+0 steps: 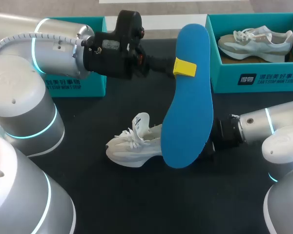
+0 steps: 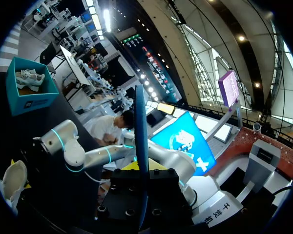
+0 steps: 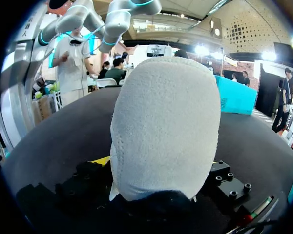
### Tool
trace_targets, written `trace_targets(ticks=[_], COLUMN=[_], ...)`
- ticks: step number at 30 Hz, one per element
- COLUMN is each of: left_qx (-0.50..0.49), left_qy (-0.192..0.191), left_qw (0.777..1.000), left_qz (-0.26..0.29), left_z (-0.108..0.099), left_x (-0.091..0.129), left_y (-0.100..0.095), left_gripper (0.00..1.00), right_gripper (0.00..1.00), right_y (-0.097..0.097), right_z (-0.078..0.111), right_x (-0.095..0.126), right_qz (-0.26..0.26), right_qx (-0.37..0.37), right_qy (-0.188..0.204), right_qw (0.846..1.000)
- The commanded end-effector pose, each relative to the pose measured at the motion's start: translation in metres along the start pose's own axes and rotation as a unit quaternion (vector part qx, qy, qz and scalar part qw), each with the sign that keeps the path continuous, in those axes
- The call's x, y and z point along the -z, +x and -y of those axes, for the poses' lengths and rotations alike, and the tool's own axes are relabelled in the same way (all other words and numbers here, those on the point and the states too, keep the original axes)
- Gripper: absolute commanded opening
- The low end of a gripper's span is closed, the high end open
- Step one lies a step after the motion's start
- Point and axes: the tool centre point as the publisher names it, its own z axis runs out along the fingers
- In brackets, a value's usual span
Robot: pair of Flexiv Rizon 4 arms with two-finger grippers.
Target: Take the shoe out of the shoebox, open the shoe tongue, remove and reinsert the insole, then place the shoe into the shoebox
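While the black table (image 1: 136, 195) takes up most of the head view, two teal cardboard shoeboxes sit along its far edge. One shoebox is at approx. 1 o'clock (image 1: 254, 80) w/ a second grey-and-white sneaker (image 1: 256, 43) lying inside. The other box is at 11 o'clock (image 1: 95, 73), partly behind the left arm (image 1: 53, 48).

Next in size is the blue insole (image 1: 188, 122), a flat, smooth, foot-shaped sheet held up above the table near centre. Its long axis runs roughly 12–6 o'clock, w/ the broader end toward 6 and the narrower end toward 12. The left gripper (image 1: 184, 68) is clamped on the insole's edge at the 9 o'clock side, near the narrow end. In the left wrist view the insole shows edge-on as a thin blue strip pinched in that gripper (image 2: 141, 168).

The white shoe (image 1: 129, 148) rests on the table under the insole, at approx. 7 o'clock from it. Its long axis runs 9–3, w/ the toe toward 9 and the heel hidden behind the insole. Its tongue stands up and the laces are loose.

The right arm (image 1: 263, 124) comes in from 3 o'clock. The right gripper (image 3: 156, 168) is closed around the shoe's heel, which looks like fuzzy, suede-like off-white fabric w/ a rounded shape. One yellow tip (image 3: 100, 161) lies against its side.
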Motion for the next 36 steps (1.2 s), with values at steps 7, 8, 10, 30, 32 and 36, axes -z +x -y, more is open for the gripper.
trace_targets(ticks=[7,8,10,30,32,36], left_qx=[0.0,0.0,0.0,0.0,0.0,0.0], left_qy=[0.001,0.001,0.001,0.001,0.001,0.001], left_qw=[1.0,1.0,1.0,1.0,1.0,1.0], left_qz=[-0.001,-0.001,-0.001,-0.001,-0.001,-0.001], left_z=[-0.001,-0.001,-0.001,-0.001,-0.001,-0.001], left_x=[-0.001,-0.001,-0.001,-0.001,-0.001,-0.001], left_y=[-0.001,-0.001,-0.001,-0.001,-0.001,-0.001], left_gripper=[0.0,0.0,0.0,0.0,0.0,0.0], right_gripper=[1.0,1.0,1.0,1.0,1.0,1.0], right_y=[0.001,0.001,0.001,0.003,0.001,-0.001], right_z=[0.004,0.002,0.0,-0.02,-0.02,-0.023], right_x=[-0.008,-0.007,-0.004,0.023,0.027,0.034], right_qz=[0.001,0.001,0.005,0.014,0.016,0.018], right_qx=[0.0,0.0,0.002,0.007,0.003,0.002], right_qy=[0.001,0.001,0.007,0.089,0.103,0.125], right_qw=[1.0,1.0,1.0,0.996,0.995,0.992])
